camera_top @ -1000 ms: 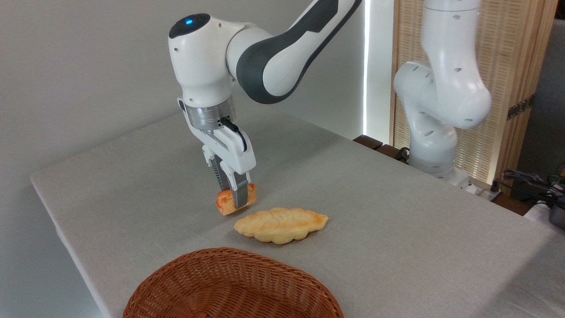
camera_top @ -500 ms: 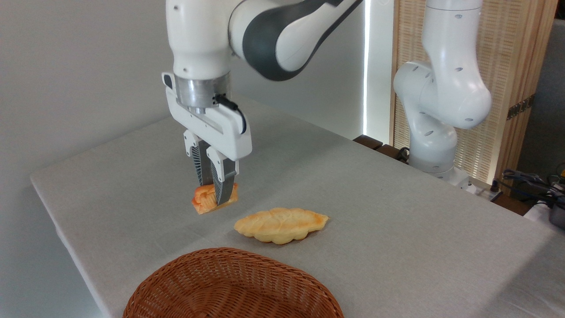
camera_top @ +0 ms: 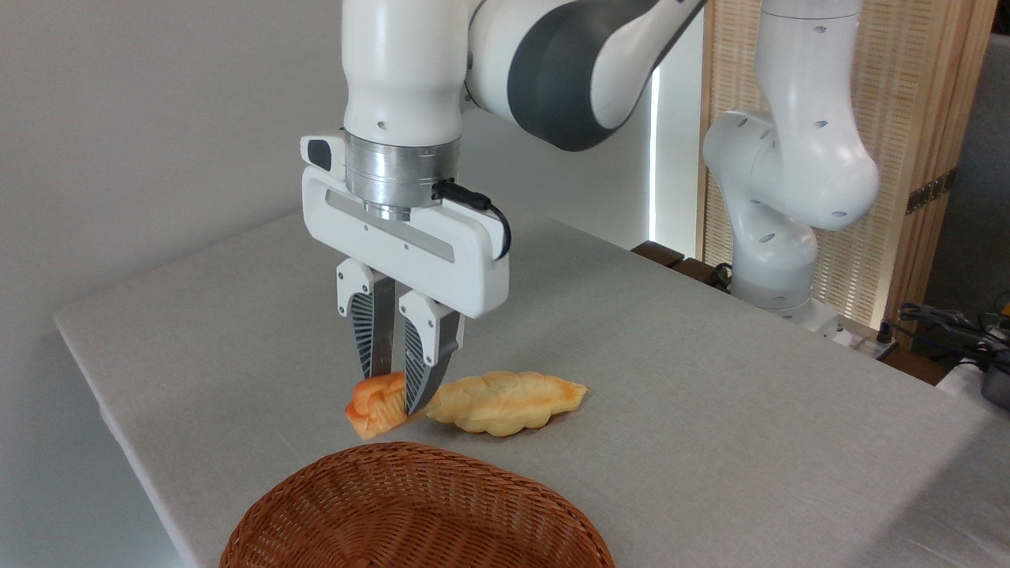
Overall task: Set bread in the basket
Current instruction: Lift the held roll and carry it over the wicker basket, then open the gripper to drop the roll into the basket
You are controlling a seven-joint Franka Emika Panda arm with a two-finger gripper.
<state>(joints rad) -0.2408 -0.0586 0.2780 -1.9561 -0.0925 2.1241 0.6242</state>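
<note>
The gripper (camera_top: 392, 394) points straight down, its 2 ribbed fingers (camera_top: 371, 335) drawn close together and clamped on the bread (camera_top: 375, 405), which sticks out to the left of them and hangs tilted, its orange end lowest. The bread is clear of the desk (camera_top: 671, 379); it looks to be in the air just behind the far rim of the basket (camera_top: 410, 509), not yet over the bowl. From this angle the right finger overlaps the left tip of the loaf (camera_top: 505, 402), a flat pale-yellow piece lying on the desk, and I cannot tell whether they touch or are merely in line with the camera. The basket sits at the near edge of the desk, partly cut off by the frame, and the part in view holds nothing.

By my reading the pick and lift are done, and the carry is most of the way along. What is left: bring the bread forward over the rim, lower it a little, open the fingers and back away. The tilt suggests an off-centre hold, so a slip is possible.
</note>
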